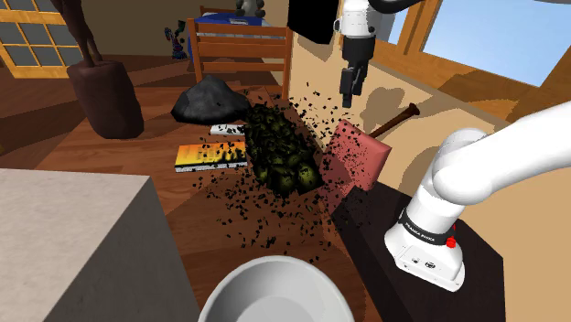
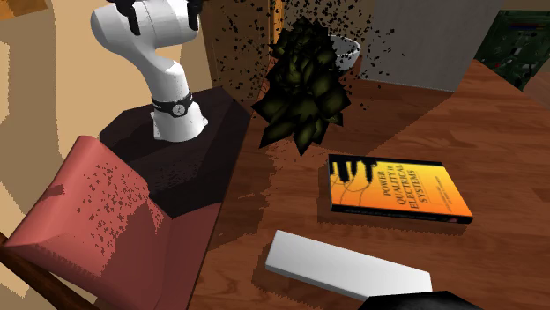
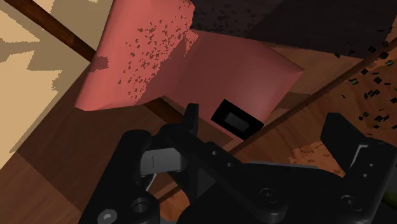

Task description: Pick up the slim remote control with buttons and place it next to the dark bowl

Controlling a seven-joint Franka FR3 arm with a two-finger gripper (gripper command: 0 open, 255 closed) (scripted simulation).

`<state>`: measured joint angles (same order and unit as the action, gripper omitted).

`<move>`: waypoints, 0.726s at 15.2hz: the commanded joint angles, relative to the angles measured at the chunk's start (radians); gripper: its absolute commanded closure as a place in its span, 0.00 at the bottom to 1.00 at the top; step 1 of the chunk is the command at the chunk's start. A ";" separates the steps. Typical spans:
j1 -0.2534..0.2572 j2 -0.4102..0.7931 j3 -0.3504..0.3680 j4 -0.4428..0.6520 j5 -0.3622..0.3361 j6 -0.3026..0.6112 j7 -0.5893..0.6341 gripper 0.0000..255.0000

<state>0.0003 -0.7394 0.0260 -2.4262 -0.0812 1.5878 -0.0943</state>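
Shoulder view, left to right: the dark bowl [image 1: 212, 99] sits on the tabletop [image 1: 137, 154], with the white remote [image 1: 226, 129] lying just beside it. Well to their right, the tool [image 1: 350, 99] hangs raised, its fingers apart and empty. Judged status: pickup not yet begun; approach, grasp and placement all remain.

The remote [image 2: 348, 264] is white, the book [image 2: 398, 187] orange, the bowl [image 1: 212, 101] dark grey.
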 commanded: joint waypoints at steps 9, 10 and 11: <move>0.019 0.286 -0.030 0.084 -0.005 0.229 -0.081 0.00; 0.021 0.323 -0.032 0.100 -0.004 0.253 -0.091 0.00; 0.024 0.360 -0.034 0.118 -0.003 0.276 -0.101 0.00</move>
<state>0.0220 -0.4197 -0.0043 -2.3219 -0.0844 1.8331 -0.1828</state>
